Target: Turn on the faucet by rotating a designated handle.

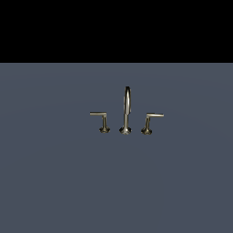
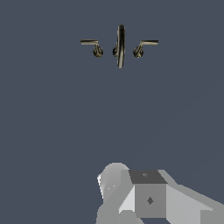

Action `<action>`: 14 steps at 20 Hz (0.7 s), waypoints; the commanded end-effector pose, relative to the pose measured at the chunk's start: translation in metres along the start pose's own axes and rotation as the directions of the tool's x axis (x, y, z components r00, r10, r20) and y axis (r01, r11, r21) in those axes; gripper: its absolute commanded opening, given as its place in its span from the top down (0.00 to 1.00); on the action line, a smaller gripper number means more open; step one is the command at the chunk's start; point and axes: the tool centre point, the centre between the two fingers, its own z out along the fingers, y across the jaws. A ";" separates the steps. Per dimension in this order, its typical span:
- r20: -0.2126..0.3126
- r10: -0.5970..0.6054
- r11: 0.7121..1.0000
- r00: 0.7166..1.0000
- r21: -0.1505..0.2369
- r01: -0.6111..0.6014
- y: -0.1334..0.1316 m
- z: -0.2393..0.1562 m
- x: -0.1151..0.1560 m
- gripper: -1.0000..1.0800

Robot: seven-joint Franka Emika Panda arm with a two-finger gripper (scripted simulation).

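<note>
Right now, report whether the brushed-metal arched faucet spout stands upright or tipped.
Upright: the tall brushed-metal arched spout rises straight from its flared base, between the two L-shaped lever handles.

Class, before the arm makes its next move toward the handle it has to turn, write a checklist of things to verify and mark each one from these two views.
1. Handle in plain sight, nothing covering it: ok.
2. Told apart from the other lever and the spout: ok.
3. Floor between arm and faucet free of obstacles: ok.
4. Claw touching the handle: not ok, it is far off in the wrist view.
5. Claw open: cannot tell, fingertips not shown.
</note>
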 end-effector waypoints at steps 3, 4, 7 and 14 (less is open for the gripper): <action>0.000 0.004 1.000 1.000 0.002 -0.004 0.001 0.001 0.001 1.00; 0.000 0.010 1.000 1.000 0.005 -0.010 0.002 0.001 0.002 1.00; 0.000 0.037 0.999 0.999 0.017 -0.037 0.006 0.005 0.006 1.00; 0.000 0.052 0.998 0.999 0.024 -0.052 0.009 0.007 0.009 1.00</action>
